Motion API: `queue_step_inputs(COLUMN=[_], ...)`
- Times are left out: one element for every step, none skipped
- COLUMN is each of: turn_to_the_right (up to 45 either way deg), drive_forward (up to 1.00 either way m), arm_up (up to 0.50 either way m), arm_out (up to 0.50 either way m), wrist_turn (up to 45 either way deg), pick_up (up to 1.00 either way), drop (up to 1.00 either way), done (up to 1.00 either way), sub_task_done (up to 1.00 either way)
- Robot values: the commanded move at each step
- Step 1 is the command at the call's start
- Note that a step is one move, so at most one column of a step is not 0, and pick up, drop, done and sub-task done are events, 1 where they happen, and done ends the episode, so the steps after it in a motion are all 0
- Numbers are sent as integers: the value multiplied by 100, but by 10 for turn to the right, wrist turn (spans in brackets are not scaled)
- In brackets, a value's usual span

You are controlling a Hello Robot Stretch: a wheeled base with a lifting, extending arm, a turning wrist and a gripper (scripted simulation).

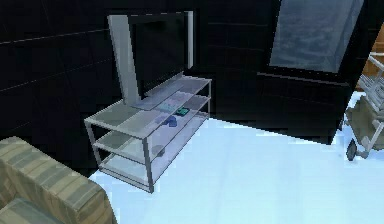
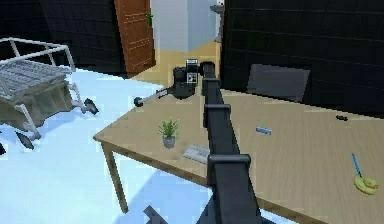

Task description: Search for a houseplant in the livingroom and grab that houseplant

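The pincer (image 2: 146, 99), a dark blocky body with two thin fingers, hangs past the far edge of the smooth wooden table (image 2: 300, 150), with bare floor behind its tips, and it holds nothing. Nearer along the square dark arm (image 2: 222, 130), the spiky green houseplant (image 2: 169, 131) stands upright on the tabletop in a small grey pot, beside a flat grey slab (image 2: 196, 154).

The dark arm (image 2: 222, 130) lay stretched out over the wooden surface (image 2: 300, 150), its claw (image 2: 152, 96) by the far corner. A small houseplant (image 2: 169, 131) stood upright just beside the arm. A dark chair (image 2: 278, 82) sat beyond.
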Motion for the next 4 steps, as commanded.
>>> queue_step_inputs(turn_to_the_right=[0, 0, 0, 0], drive_forward=[0, 0, 0, 0], arm_up=[0, -30, 0, 10], arm_out=[0, 0, 0, 0], wrist_turn=[240, 0, 0, 0], pick_up=[0, 0, 100, 0], drop=[0, 0, 0, 0], done=[0, 0, 0, 0], sub_task_done=[0, 0, 0, 0])
